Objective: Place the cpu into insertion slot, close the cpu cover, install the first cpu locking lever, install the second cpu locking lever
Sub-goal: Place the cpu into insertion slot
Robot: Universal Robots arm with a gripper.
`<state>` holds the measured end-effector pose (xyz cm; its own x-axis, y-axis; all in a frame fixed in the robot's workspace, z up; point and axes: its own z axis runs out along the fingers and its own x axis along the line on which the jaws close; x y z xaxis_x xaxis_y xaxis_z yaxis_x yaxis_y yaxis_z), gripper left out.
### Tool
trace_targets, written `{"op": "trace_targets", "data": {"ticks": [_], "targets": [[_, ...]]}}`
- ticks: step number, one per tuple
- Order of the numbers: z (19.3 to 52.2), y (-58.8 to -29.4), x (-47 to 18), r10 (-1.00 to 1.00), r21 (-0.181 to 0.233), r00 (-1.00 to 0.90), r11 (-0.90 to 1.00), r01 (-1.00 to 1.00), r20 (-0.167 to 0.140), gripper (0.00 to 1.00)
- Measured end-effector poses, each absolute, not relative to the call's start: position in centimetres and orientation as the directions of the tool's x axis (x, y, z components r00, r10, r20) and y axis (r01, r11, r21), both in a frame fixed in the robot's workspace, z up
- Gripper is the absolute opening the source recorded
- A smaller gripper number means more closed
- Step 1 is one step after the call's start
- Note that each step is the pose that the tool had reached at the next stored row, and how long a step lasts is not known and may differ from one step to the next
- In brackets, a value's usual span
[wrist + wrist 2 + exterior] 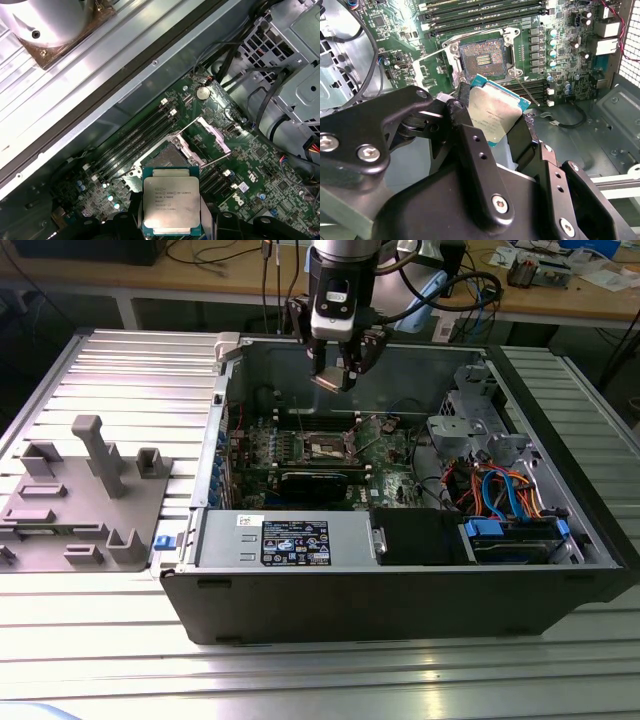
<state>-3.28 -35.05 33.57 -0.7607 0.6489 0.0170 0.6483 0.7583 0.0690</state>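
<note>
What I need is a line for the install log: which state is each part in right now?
cpu, gripped by the hand, above the board, not seated.
hand, shut on the cpu.
insertion slot, empty, its dark centre exposed.
cpu cover, swung open, off the insertion slot.
locking lever, unlatched, angled away from the insertion slot.

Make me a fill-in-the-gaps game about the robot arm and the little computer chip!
1. The gripper is shut on the flat silvery ____.
2. The insertion slot is ____: no chip sits in it.
3. The cpu cover is tipped up, so it is ____, not closed.

Missing words: cpu; empty; open.
</note>
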Motion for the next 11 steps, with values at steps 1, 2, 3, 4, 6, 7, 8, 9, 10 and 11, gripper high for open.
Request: {"op": "trace_targets", "data": {"ticks": [1,2,3,4,6,7,8,9,10,11], "targets": [[33.57,-35.05,-3.28,0.649,0.069,-0.76,0.758,0.649,0.017,0.54],[33.57,-35.05,-3.28,0.651,0.069,-0.759,0.757,0.65,0.017,0.54],[33.57,-35.05,-3.28,0.652,0.069,-0.758,0.756,0.651,0.017,0.54],[33.57,-35.05,-3.28,0.653,0.069,-0.757,0.755,0.652,0.017,0.54],[33.57,-35.05,-3.28,0.655,0.069,-0.756,0.753,0.654,0.017,0.54],[33.57,-35.05,-3.28,0.656,0.069,-0.755,0.752,0.655,0.017,0.54],[33.57,-35.05,-3.28,0.657,0.069,-0.754,0.751,0.656,0.017,0.54],[33.57,-35.05,-3.28,0.657,0.069,-0.753,0.751,0.657,0.017,0.54],[33.57,-35.05,-3.28,0.659,0.069,-0.752,0.75,0.658,0.017,0.54],[33.57,-35.05,-3.28,0.66,0.069,-0.751,0.749,0.659,0.017,0.54]]}}
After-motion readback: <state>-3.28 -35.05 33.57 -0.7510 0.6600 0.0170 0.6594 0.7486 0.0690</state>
